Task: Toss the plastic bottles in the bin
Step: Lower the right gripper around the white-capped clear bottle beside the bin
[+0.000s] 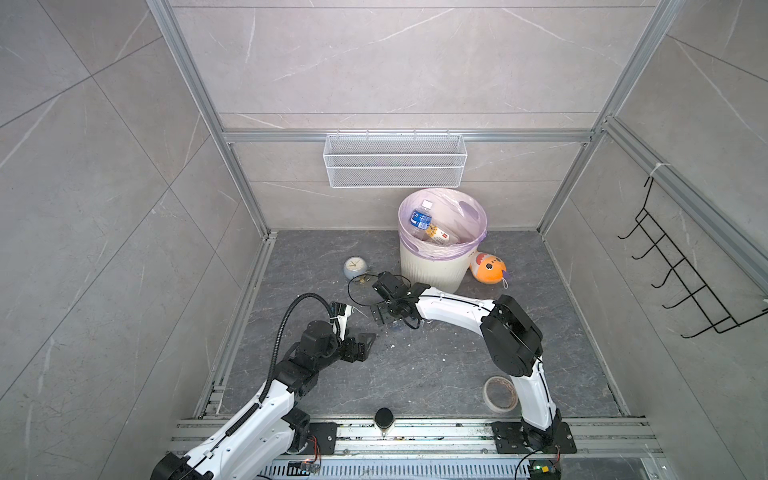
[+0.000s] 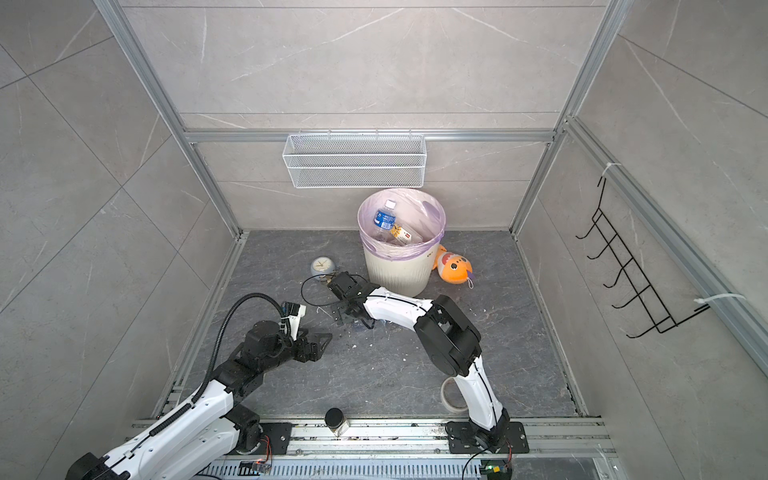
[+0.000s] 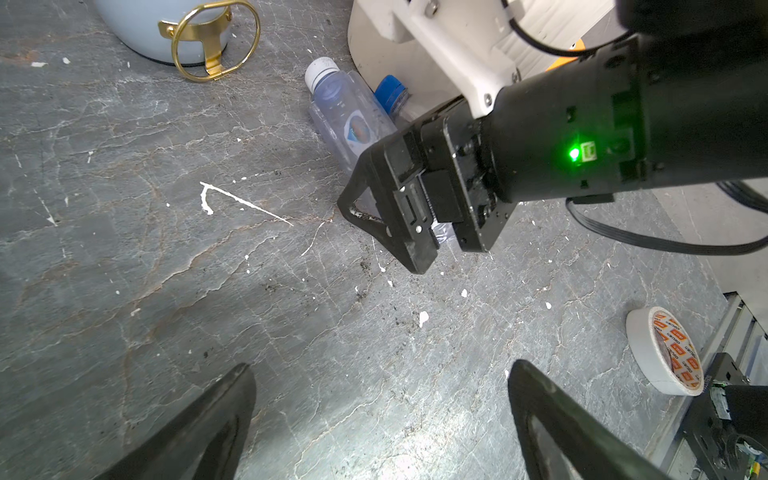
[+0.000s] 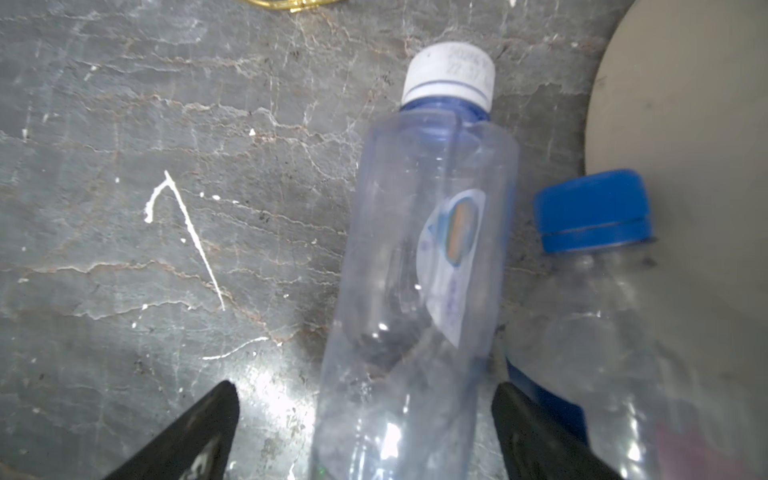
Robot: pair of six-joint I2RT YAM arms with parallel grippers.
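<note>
Straddling the clear white-capped plastic bottle (image 4: pixel 424 266) with the right gripper (image 4: pixel 365 388), jaws wide.
It lies flat on the dark veined stone floor (image 4: pixel 124 124), long axis running ahead between the fingers, one possibly touching. A blue-capped clear bottle (image 4: pixel 602 332) crowds it beside the cream ribbed bin (image 1: pixel 432 266). The left gripper (image 3: pixel 380 368), empty and wide, hovers well apart.

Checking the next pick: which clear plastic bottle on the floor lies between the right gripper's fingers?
The white-capped clear plastic bottle, between the fingers of the open right gripper; the blue-capped clear bottle lies beside it, outside them.
</note>
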